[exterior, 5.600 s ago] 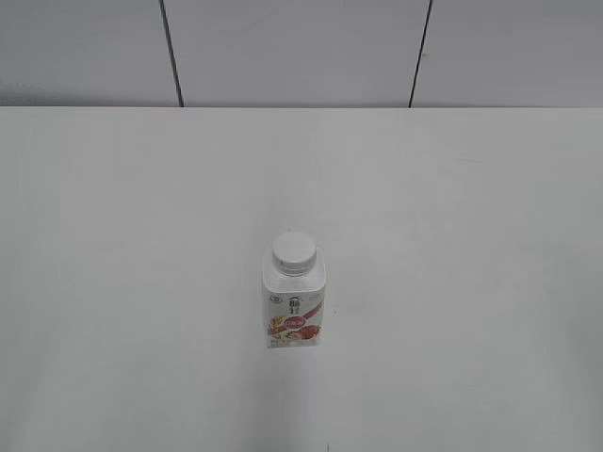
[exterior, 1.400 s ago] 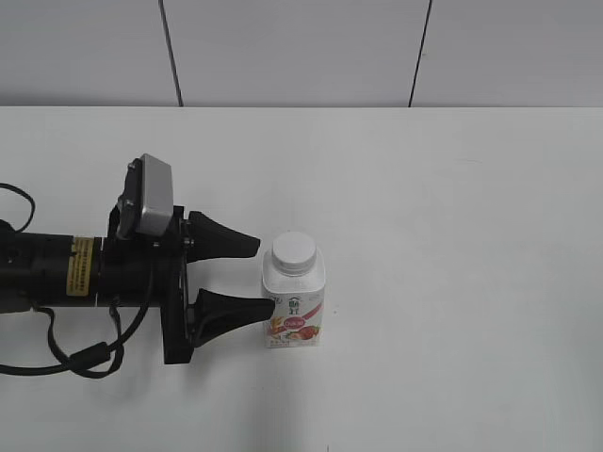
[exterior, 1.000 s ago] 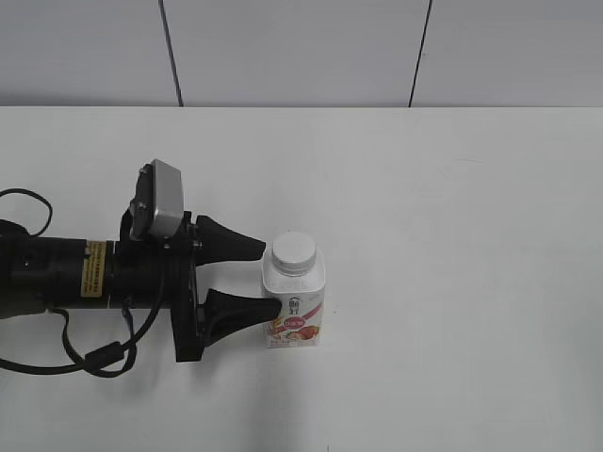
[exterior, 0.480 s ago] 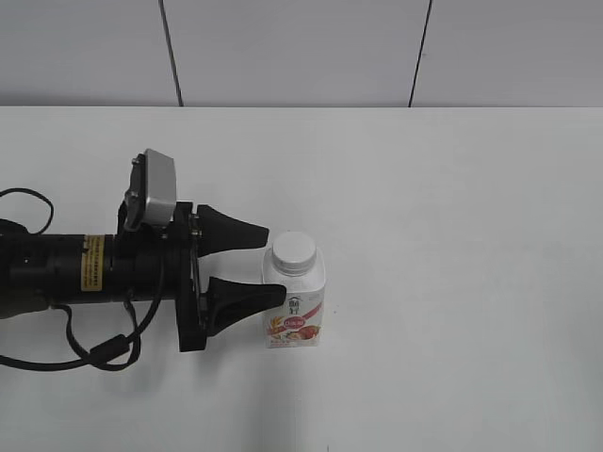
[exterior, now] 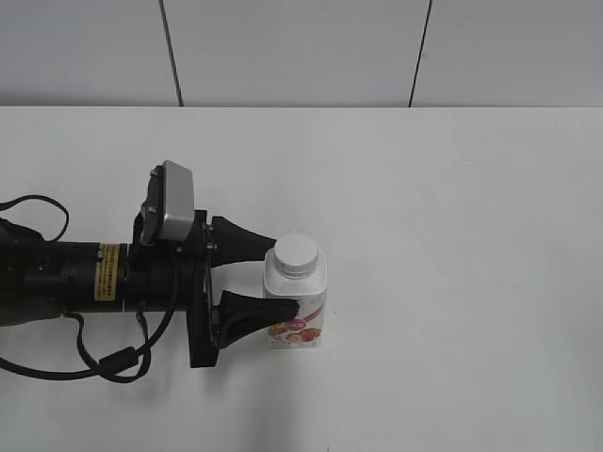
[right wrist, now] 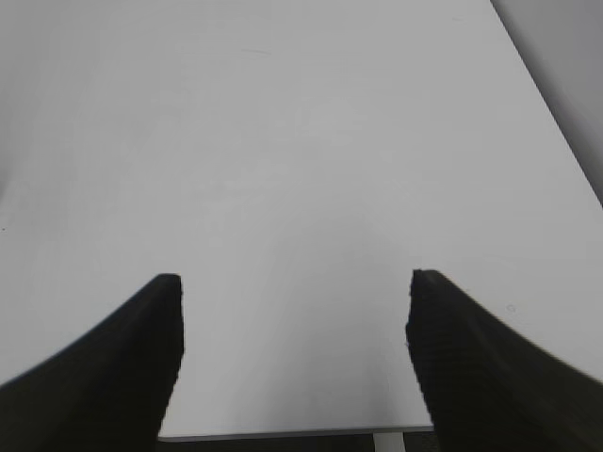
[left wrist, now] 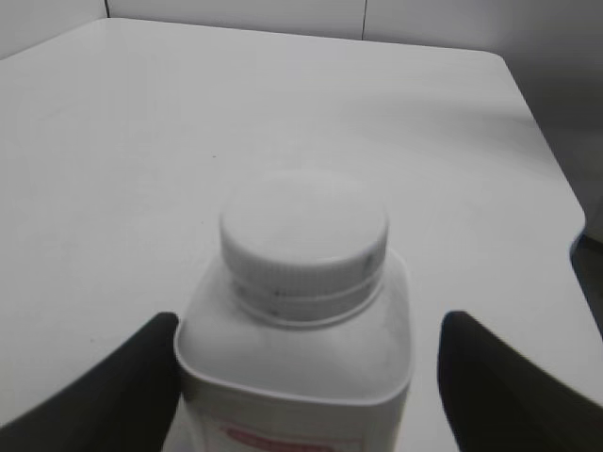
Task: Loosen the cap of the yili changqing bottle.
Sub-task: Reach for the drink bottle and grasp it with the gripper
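Note:
The yili changqing bottle (exterior: 303,303) stands upright on the white table (exterior: 452,207), white with a pink-red fruit label. Its white screw cap (exterior: 295,254) sits on the neck. My left gripper (exterior: 284,278) reaches in from the left, lying level, open, with one black finger on each side of the bottle's body. In the left wrist view the cap (left wrist: 303,231) and bottle shoulders (left wrist: 300,353) sit between the fingers (left wrist: 308,325); the left finger is at the bottle's side, the right finger stands apart. My right gripper (right wrist: 294,281) is open and empty over bare table, outside the exterior view.
The table's far edge meets a grey panelled wall (exterior: 292,52). The left arm's black body and cables (exterior: 85,282) lie over the table's left side. The right wrist view shows the table's near edge (right wrist: 283,435).
The left arm came in from the left and moved right until its open fingers straddle the bottle. The bottle stays upright in about the same spot.

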`<state>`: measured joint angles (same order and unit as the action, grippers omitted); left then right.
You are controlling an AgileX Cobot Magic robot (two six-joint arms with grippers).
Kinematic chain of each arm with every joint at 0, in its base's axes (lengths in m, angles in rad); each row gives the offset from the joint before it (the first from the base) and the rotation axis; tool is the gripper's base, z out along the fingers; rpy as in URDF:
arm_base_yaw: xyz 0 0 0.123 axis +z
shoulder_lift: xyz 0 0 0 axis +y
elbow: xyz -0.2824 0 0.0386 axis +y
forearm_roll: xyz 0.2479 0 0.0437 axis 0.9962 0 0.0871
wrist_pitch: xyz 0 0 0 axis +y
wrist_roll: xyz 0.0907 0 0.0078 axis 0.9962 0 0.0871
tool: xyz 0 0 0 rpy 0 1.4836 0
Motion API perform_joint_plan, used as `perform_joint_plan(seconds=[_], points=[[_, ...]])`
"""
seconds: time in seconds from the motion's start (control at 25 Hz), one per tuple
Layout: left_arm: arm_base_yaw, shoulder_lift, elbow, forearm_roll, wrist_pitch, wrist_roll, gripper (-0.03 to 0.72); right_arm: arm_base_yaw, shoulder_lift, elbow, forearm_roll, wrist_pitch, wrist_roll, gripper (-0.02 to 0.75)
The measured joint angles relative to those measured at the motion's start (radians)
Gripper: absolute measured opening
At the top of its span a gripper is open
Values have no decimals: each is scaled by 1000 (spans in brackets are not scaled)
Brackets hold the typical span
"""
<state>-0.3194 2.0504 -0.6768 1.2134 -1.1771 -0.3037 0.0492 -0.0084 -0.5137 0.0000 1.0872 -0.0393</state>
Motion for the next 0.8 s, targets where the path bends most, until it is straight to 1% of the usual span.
perform_joint_plan(seconds=[0.12,0.28,0.8], points=[[-1,0,0,-1,3,1,499,0,0,0,8,0,0,585],[-1,0,0,-3,3,1,446,0,0,0,0,0,0,585],[-1,0,0,-3,4,1,442,0,3,-10,0,-2,0,585]])
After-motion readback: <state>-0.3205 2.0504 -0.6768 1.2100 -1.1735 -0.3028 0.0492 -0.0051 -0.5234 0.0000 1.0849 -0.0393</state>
